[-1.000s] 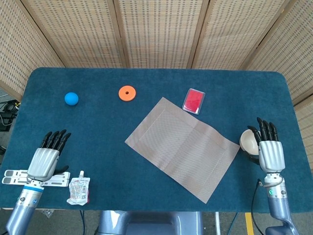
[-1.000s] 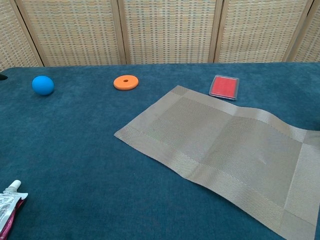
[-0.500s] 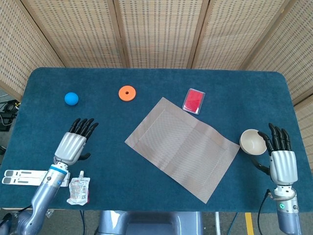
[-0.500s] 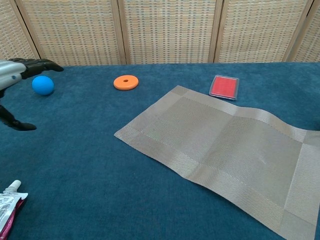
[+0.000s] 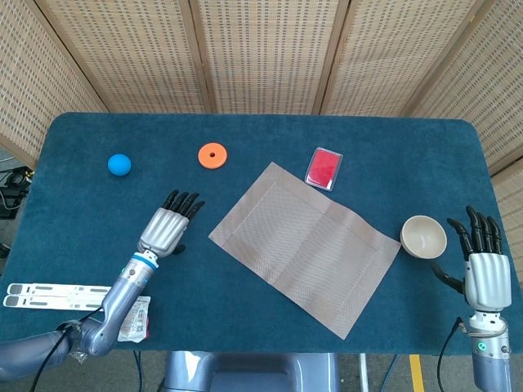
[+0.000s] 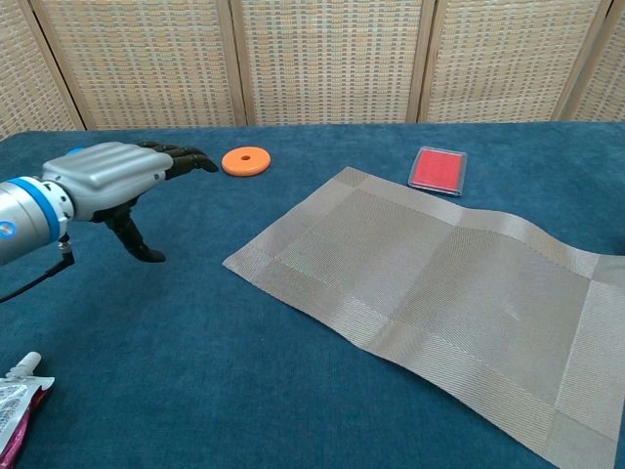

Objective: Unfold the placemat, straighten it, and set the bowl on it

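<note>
Woven taupe fibre is making up the placemat (image 5: 306,254), which is lying already unfolded near the middle of the table (image 5: 261,327), turned askew to the table's edges, its nearest corner pointing at the front edge. A slight ripple is showing along its far side in the chest view, and fold creases are crossing it, so it is probably wanting straightening. The left hand (image 5: 167,228) is hovering just beside the mat's left corner, fingers extended, slightly apart, and holding nothing, likely placed to press or drag that corner square. The cream bowl (image 5: 423,237) is sitting upright and empty near the right edge, just off the mat's right corner. The right hand (image 5: 484,268) is drawing back from it, fingers spread and empty, seemingly ready to lift the bowl later.
</note>
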You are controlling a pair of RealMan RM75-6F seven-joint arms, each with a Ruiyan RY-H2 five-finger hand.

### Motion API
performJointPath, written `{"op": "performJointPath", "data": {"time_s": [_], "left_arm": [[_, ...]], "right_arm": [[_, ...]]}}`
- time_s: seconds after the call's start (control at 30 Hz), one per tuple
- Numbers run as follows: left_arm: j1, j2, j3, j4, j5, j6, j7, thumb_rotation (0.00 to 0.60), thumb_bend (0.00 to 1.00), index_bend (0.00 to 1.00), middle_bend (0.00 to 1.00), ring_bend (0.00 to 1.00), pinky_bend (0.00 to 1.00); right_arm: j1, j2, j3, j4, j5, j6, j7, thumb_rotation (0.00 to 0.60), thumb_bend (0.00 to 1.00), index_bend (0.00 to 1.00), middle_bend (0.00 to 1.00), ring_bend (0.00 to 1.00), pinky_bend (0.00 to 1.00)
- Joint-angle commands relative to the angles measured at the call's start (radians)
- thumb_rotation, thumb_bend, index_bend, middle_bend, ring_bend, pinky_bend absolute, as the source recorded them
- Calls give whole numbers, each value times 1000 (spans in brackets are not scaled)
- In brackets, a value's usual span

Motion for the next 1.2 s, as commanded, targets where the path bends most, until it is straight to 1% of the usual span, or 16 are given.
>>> {"op": "performJointPath", "data": {"time_s": [0.03,0.17,0.27,0.4,0.5,0.87,0.9,0.97,1.0,1.03,1.13,1.2], "left_arm": [[-46,-53,-9,65,-32,-35,15,600,165,118,0,0,0],[-78,-94,-6,120,-45,-54,23,600,165,177,0,0,0],[-102,-125,-8,165,-59,-71,22,600,166,193,0,0,0],[-149,-198,-11,277,-80,-116,1,600,167,209,0,0,0],[-169,-234,-11,332,-72,-122,-26,600,168,221,0,0,0],[-227,-335,3,471,-17,-123,-110,600,182,235,0,0,0],[-230,-343,5,484,-6,-117,-129,600,206,245,0,0,0],[-231,-352,11,501,18,-102,-165,600,290,268,0,0,0],[-231,-356,15,508,31,-94,-185,600,353,285,0,0,0],[-230,-357,17,512,39,-88,-199,600,394,301,0,0,0],[-226,-361,28,523,72,-63,-252,600,462,355,0,0,0],[-223,-361,36,529,94,-46,-285,600,476,377,0,0,0]], "right_arm": [[-4,4,4,-2,2,4,6,600,284,209,0,0,0],[-7,9,7,-7,-2,11,10,600,284,209,0,0,0],[-9,10,9,-9,-1,11,13,600,284,209,0,0,0],[-6,9,14,-2,8,-4,19,600,284,209,0,0,0],[-7,10,18,0,13,-7,26,600,285,209,0,0,0],[-8,8,29,10,22,-10,36,600,284,209,0,0,0],[-9,8,31,11,22,-9,36,600,284,209,0,0,0],[-9,8,32,10,21,-7,39,600,284,209,0,0,0],[-10,9,32,10,20,-6,39,600,284,209,0,0,0],[-10,9,32,10,20,-6,39,600,284,209,0,0,0],[-10,9,32,8,17,-4,37,600,284,209,0,0,0],[-11,9,31,7,14,-2,35,600,284,209,0,0,0]]}}
